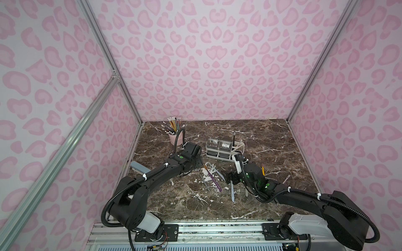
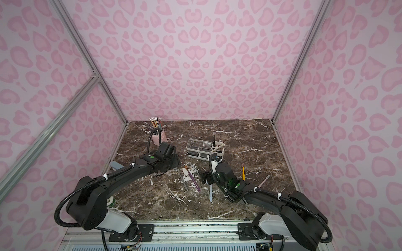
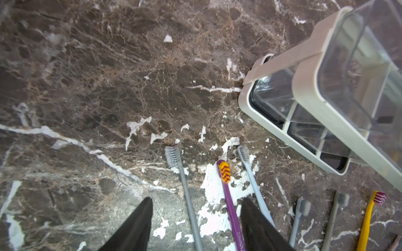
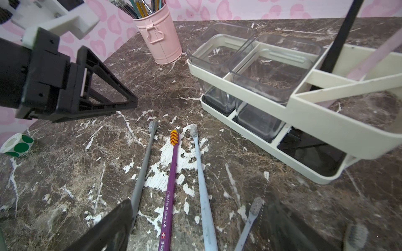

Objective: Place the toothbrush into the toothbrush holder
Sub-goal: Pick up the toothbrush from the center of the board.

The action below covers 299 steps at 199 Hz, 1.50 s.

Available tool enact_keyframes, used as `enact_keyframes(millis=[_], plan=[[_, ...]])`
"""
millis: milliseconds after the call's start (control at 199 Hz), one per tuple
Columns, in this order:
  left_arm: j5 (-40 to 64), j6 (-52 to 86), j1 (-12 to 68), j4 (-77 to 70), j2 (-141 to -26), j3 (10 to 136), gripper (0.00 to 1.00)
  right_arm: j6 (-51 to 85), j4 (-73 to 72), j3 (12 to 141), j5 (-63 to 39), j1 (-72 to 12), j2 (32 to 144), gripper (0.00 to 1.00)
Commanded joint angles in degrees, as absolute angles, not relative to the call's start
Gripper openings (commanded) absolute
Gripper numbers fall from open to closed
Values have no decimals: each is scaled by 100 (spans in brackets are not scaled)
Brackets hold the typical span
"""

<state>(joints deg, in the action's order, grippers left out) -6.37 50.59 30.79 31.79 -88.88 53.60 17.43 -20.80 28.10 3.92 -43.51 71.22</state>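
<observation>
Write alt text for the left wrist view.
The open left hand straddles a grey toothbrush and a purple toothbrush lying on a marble table. A blue toothbrush lies beside one finger, and a white holder stands past the brush heads.

Black arms (image 1: 156, 173), white bases (image 1: 150, 221), ribbed cables (image 1: 104, 214), green stickers (image 1: 180, 156).

Pink pencil cup (image 1: 176, 139) in far left corner of brown marble tabletop (image 1: 274, 139), stuffed with pencils (image 1: 174, 125). Roll of green dot stickers (image 4: 17, 145) near left edge. Blue-grey flat object (image 1: 137, 167) nearby, possibly a stapler.
</observation>
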Motion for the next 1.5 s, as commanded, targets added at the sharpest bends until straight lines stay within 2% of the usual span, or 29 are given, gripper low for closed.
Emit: enact_keyframes(millis=[0, 306, 587, 1139, 1164, 1495], plan=[[-330, 5161, 3055, 2869, -9057, 5357, 63, 1601, -2166, 2871, 493, -4358, 7141, 98], [-83, 5190, 3006, 2723, -9557, 5395, 50, 1599, -2307, 2717, 488, -4281, 7145, 98], [-99, 5190, 2975, 2727, -9828, 5436, 49, 1608, -2404, 2637, 404, -4226, 7147, 98], [-21, 5153, 2874, 2696, -10239, 5544, 37, 1626, -2427, 2613, 379, -4210, 7128, 98], [-17, 5155, 2878, 2694, -10253, 5548, 31, 1626, -2426, 2615, 378, -4210, 7128, 98], [75, 5135, 2875, 2741, -10413, 5581, 23, 1643, -2417, 2602, 396, -4208, 7102, 98]])
